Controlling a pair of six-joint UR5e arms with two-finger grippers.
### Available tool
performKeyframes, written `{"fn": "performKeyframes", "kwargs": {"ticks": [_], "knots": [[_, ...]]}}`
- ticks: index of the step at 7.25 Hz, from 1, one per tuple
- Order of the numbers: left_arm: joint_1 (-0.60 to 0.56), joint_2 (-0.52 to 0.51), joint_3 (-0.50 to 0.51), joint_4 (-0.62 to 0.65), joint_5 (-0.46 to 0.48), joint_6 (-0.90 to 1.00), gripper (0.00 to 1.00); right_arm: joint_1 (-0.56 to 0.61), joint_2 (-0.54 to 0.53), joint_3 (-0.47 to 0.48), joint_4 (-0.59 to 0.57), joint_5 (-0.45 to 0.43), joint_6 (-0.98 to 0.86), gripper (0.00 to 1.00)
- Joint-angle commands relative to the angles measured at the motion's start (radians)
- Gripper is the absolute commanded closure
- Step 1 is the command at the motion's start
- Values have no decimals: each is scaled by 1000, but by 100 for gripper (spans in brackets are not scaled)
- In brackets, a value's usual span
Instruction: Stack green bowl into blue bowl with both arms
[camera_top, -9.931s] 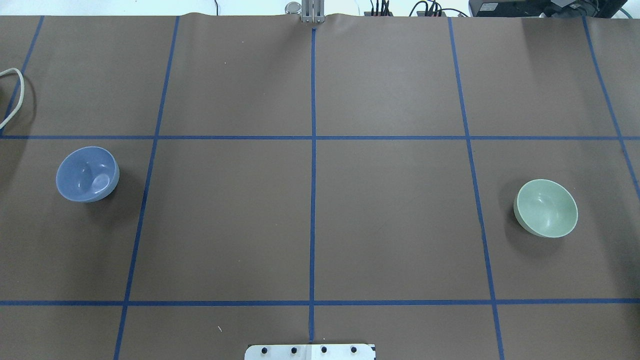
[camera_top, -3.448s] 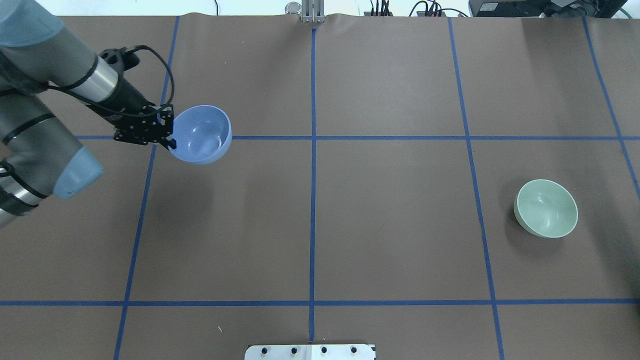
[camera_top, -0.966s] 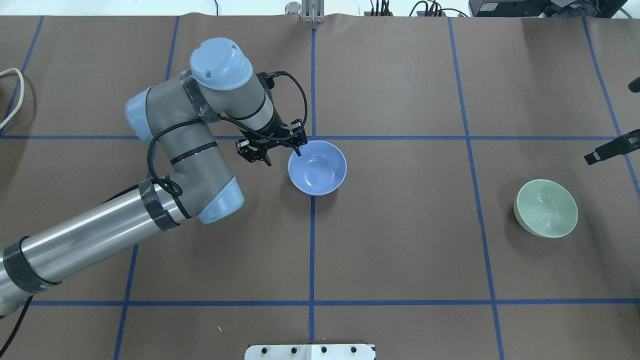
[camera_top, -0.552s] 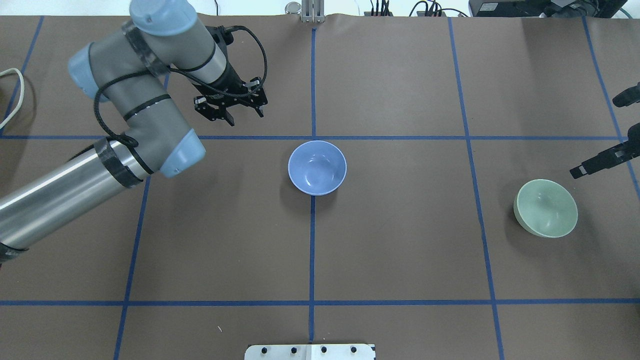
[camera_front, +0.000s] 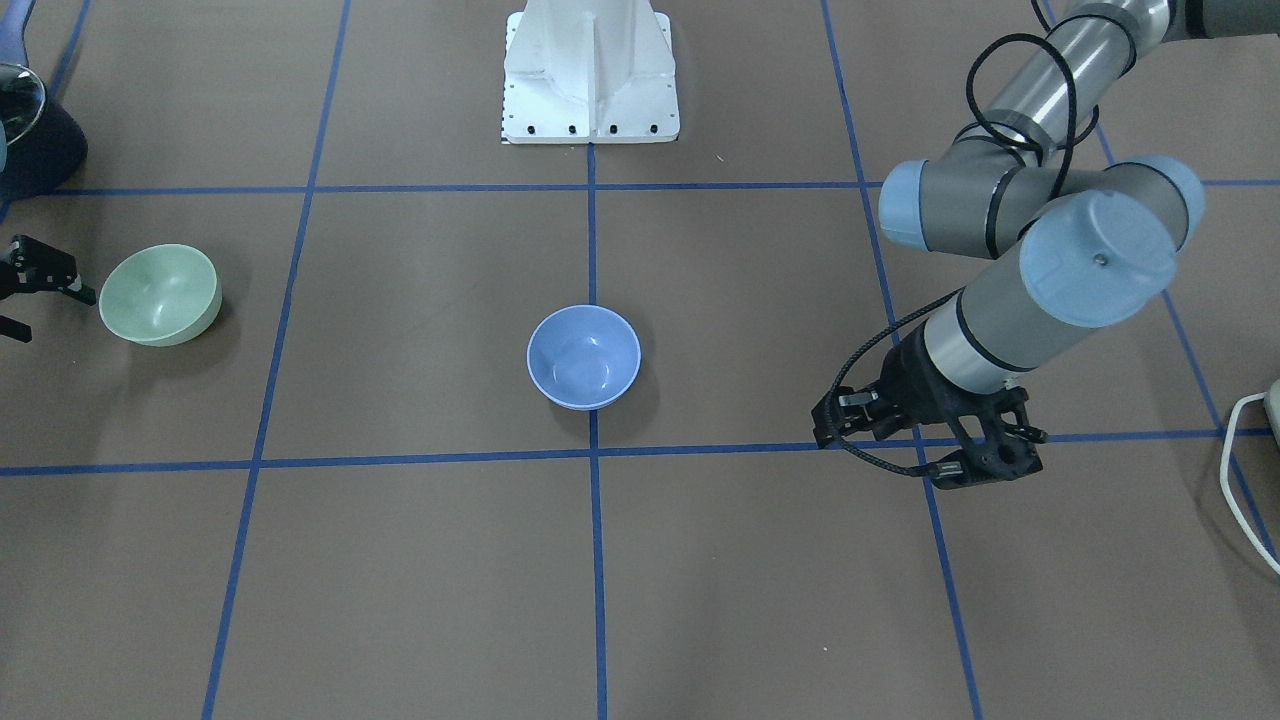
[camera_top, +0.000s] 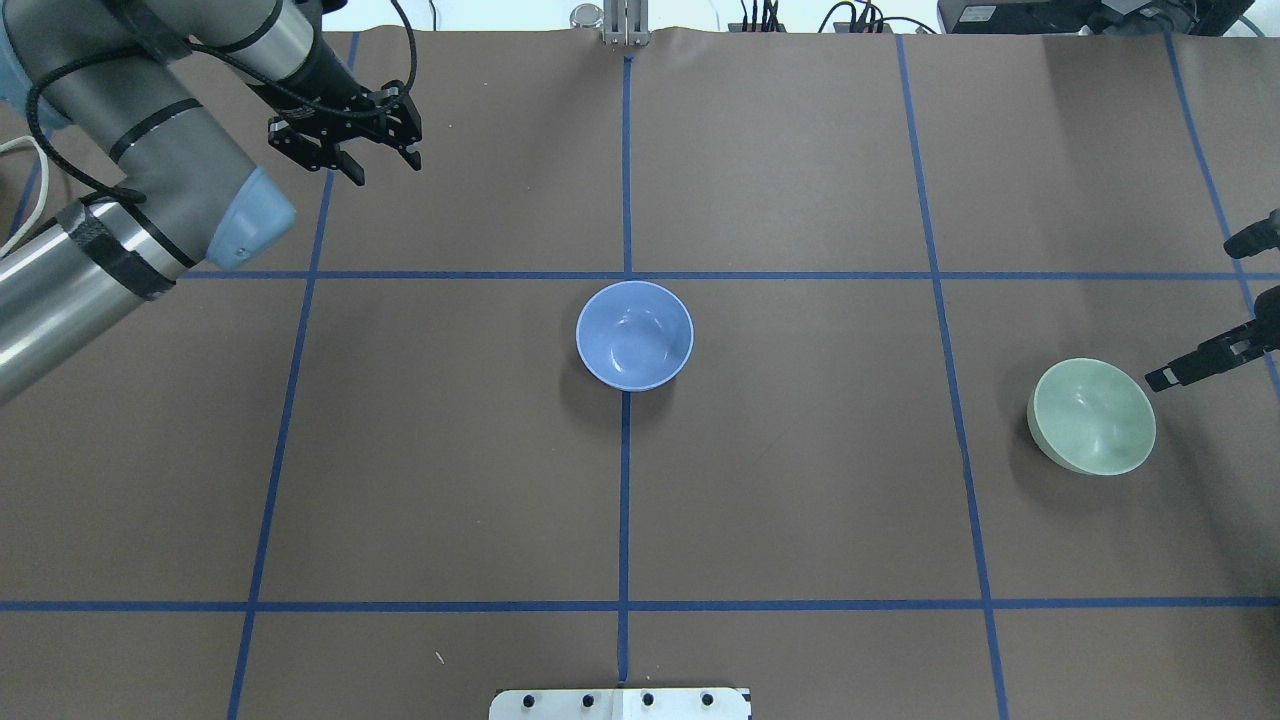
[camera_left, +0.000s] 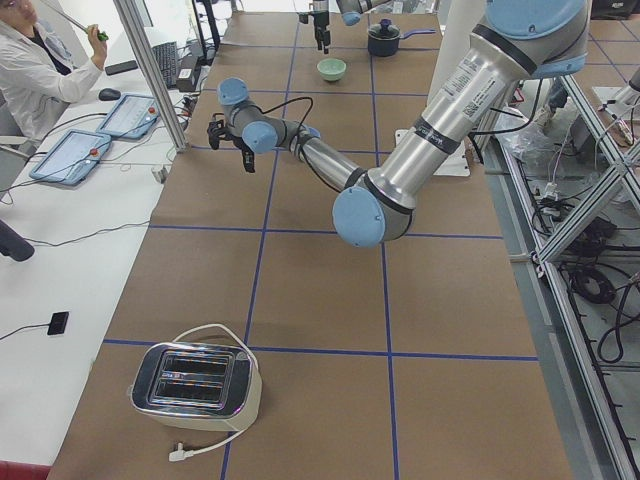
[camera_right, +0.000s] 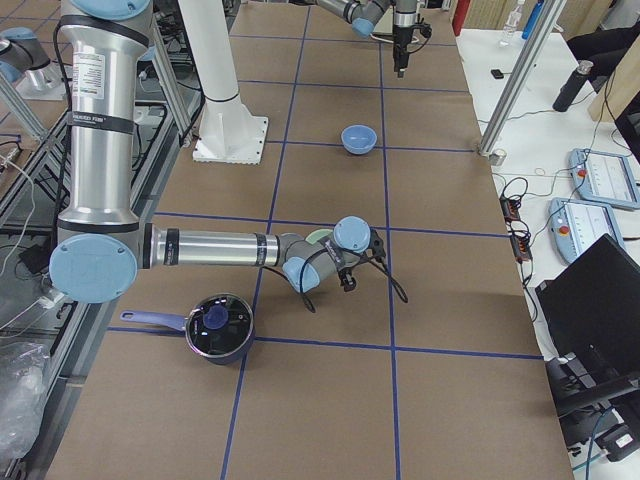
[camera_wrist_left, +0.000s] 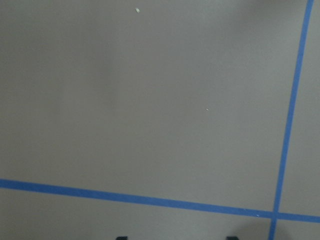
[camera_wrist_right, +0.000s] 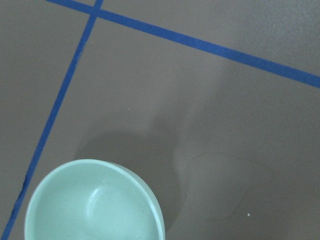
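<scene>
The blue bowl (camera_top: 634, 335) stands upright on the table's centre line of tape, just nearer my base than the cross, also in the front view (camera_front: 584, 357), with nothing holding it. The green bowl (camera_top: 1092, 416) stands upright at the right and shows in the front view (camera_front: 160, 294) and in the right wrist view (camera_wrist_right: 95, 202). My left gripper (camera_top: 385, 168) is open and empty, raised at the far left, well away from the blue bowl. My right gripper (camera_front: 48, 315) is open and empty, just outside the green bowl's far right rim, not touching it. Both of its fingers (camera_top: 1200, 362) show in the overhead view.
A dark lidded pot (camera_right: 215, 325) sits near my right arm's side of the table. A toaster (camera_left: 195, 385) with a white cable stands at the left end. The white pedestal base (camera_front: 590, 75) is at the near edge. An operator sits beyond the far edge.
My left gripper let go of the blue bowl at the table's centre and drew back up and to the far left. My right gripper came in from the right edge toward the green bowl.
</scene>
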Motion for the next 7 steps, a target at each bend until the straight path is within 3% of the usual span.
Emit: {"fn": "performKeyframes", "kwargs": {"ticks": [1, 7], "knots": [[-15, 10, -2, 0, -7, 18, 30, -12, 2, -11, 18, 8, 27, 33], [-16, 12, -1, 1, -4, 18, 31, -62, 10, -13, 18, 2, 24, 33]]}}
